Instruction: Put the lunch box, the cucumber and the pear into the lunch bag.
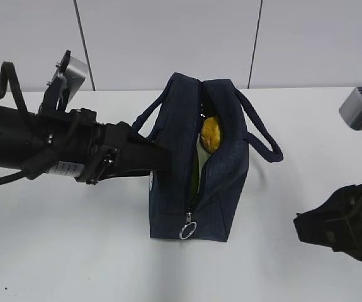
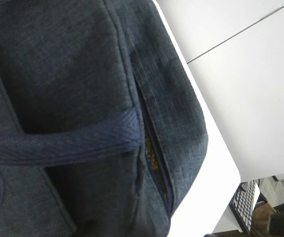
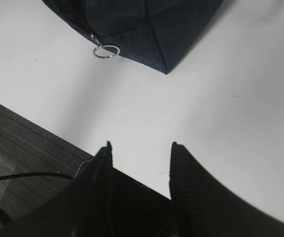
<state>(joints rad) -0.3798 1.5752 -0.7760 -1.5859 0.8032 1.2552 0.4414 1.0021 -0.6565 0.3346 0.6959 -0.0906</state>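
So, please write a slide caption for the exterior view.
Open lunch bag on the table, pear visible inside, left gripper against its side.

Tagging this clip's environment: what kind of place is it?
Likely an office or lab test bench: a bare white table, plain white panelled wall, and a keyboard on a desk past the table edge.

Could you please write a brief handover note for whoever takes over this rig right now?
Left tool: out of sight, pressed against the lunch bag side; state unclear.
Right tool: open, empty, over bare table away from the bag.
The bag stands upright, zipper open, ring pull at its near end.
Pear sits inside; something green shows below it. Lunch box not visible.
Left: confirm contents.
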